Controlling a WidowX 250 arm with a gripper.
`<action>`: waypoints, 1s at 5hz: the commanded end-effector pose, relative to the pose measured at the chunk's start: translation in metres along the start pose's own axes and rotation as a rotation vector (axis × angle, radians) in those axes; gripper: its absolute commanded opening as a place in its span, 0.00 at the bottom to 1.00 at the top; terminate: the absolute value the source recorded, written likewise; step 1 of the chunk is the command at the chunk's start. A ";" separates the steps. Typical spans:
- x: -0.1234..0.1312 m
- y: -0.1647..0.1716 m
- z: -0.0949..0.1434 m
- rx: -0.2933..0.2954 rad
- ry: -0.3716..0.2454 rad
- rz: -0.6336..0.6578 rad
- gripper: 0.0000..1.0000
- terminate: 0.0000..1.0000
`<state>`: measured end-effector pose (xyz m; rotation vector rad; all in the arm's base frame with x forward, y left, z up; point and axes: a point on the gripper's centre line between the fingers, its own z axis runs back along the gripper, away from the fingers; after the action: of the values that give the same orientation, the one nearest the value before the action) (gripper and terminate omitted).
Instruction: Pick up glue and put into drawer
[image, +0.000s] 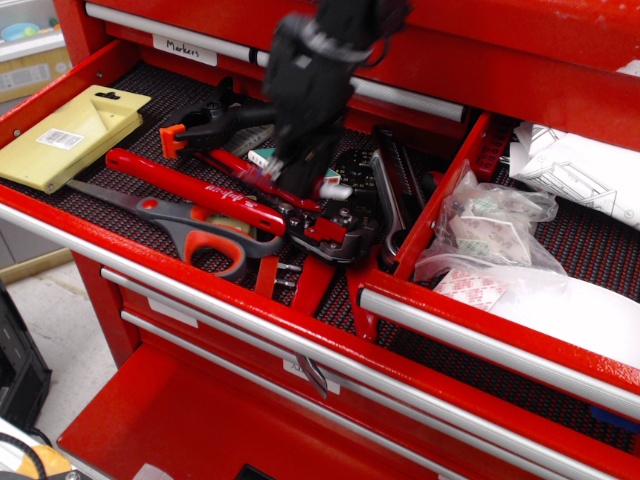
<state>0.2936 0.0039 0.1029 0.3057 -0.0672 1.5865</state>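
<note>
The black gripper (305, 180), motion-blurred above the open red drawer (200, 262), has its fingers closed on the glue (325, 186) — a slim tube whose white nozzle tip pokes out to the right, just above the tangle of tools. To place it well, I judge the arm should carry the tube over a bare patch of the drawer's dark liner, lower until it nearly touches, then part the fingers. Counted here — one glue tube, one pair of scissors (190, 228), one yellow flat pack (70, 135), one black clamp (205, 128).
</note>
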 end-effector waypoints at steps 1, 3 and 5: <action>-0.021 -0.002 0.114 -0.030 -0.006 -0.028 0.00 0.00; -0.094 -0.016 0.140 -0.073 -0.083 0.126 0.00 0.00; -0.116 -0.018 0.136 -0.054 -0.123 0.185 1.00 0.00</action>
<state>0.3268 -0.1488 0.1783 0.4391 -0.2155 1.7042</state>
